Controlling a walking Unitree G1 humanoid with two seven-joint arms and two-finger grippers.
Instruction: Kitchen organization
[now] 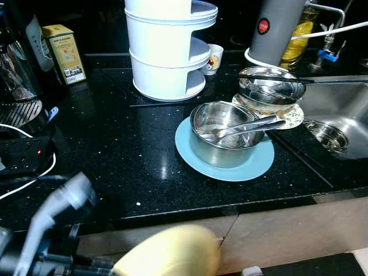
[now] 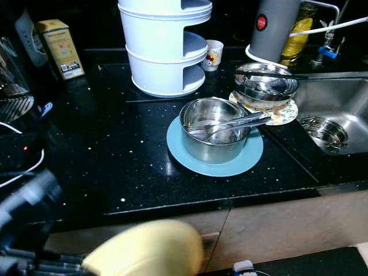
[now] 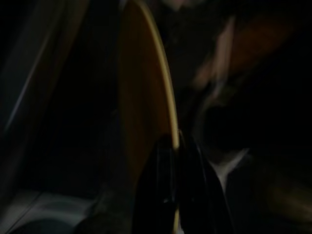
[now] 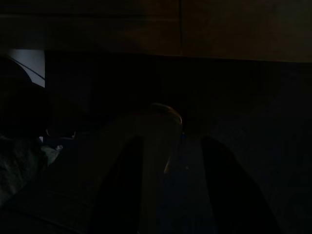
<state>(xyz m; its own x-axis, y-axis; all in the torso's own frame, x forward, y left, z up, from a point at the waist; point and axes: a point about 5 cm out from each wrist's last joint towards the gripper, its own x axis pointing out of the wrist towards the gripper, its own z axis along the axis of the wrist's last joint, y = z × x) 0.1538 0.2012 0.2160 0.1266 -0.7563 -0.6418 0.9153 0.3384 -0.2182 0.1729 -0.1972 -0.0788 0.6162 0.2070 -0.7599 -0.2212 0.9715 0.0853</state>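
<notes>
One yellow plate (image 1: 169, 253) sits low at six o'clock, its rim pinched between your left gripper (image 3: 175, 195) fingers. Lift carelessly and it could clip the counter edge (image 1: 230, 210). I cannot tell the right gripper's (image 4: 170, 161) finger state.

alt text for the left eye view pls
A steel bowl holding a spoon sits on a light blue plate on a black counter. Behind stand a white tiered rack and a second steel bowl; a blurred yellow dish fills the foreground.
</notes>
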